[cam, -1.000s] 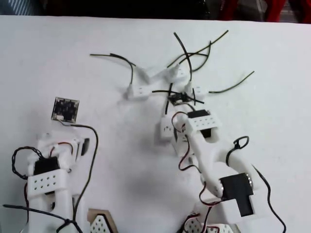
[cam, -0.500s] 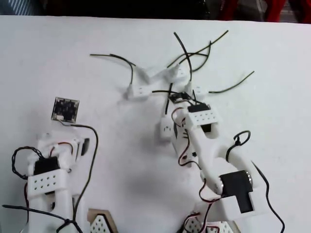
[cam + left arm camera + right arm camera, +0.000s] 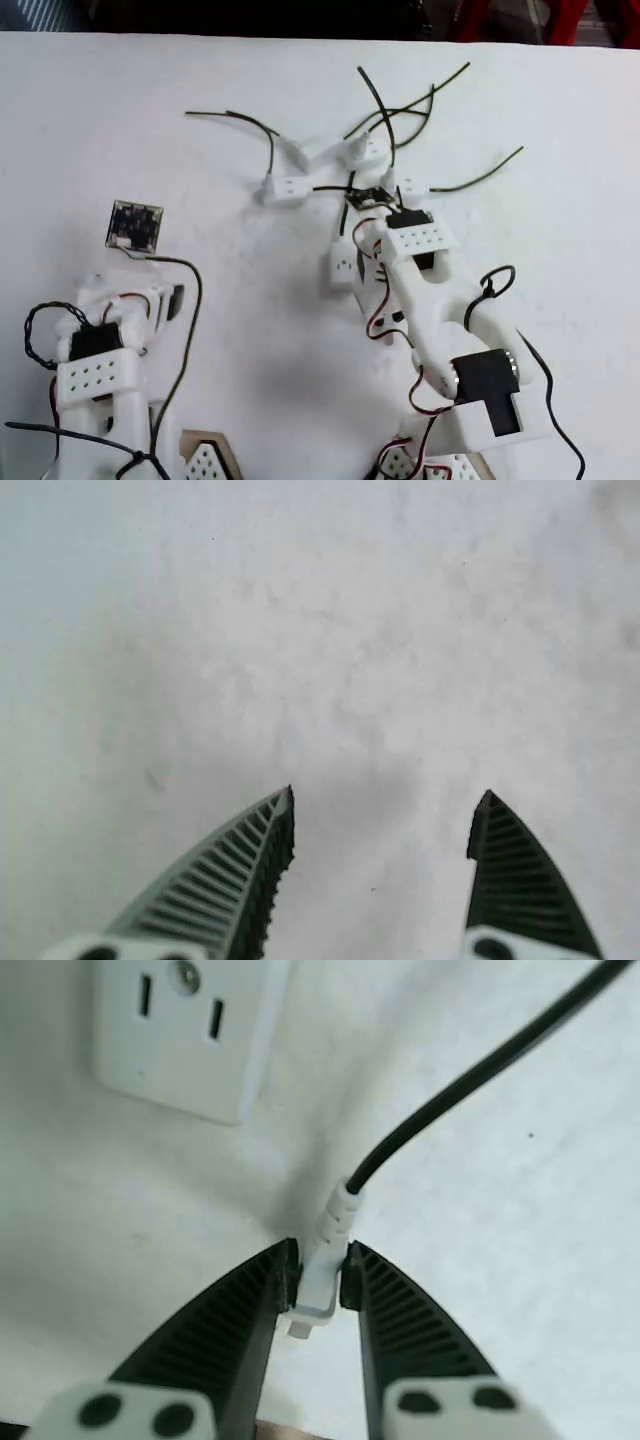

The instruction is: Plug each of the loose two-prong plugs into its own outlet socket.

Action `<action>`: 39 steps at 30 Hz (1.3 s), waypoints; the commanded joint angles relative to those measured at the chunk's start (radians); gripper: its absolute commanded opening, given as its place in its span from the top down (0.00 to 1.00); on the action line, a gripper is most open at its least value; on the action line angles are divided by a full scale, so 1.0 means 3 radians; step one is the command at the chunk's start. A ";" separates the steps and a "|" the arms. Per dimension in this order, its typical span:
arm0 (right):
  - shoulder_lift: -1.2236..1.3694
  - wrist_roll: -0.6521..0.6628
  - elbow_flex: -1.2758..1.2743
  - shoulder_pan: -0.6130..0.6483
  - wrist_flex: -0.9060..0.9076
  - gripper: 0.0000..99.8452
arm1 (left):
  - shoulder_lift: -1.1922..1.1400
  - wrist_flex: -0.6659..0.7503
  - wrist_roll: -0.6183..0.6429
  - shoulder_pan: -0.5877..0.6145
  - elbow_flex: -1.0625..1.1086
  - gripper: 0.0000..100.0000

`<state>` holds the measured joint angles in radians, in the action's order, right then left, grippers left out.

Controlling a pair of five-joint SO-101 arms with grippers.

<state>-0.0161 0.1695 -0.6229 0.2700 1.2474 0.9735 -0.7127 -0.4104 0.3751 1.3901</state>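
Ribs of the right fingers (image 3: 240, 1320) press on both sides of a white plug (image 3: 322, 1280), pinching its body between the tips. The plug's black cord (image 3: 480, 1065) runs out past the fingertips and away. A white socket (image 3: 185, 1030) lies flat on the counter (image 3: 520, 1260) ahead of the fingertips and off to one side, apart from the plug, its slots uncovered. Farther beyond, other white pieces (image 3: 285, 188) with black cords lie scattered. The left fingers (image 3: 250, 870) stand spread wide above the counter.
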 commanded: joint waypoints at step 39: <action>-0.0018 0.0189 -0.0056 0.0008 0.0166 0.95 | 0.0095 0.0061 -0.0036 0.0008 -0.0015 0.72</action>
<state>-0.0146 0.2232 -0.6444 0.2716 1.2827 0.9735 -0.7127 -0.4104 0.3751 1.3901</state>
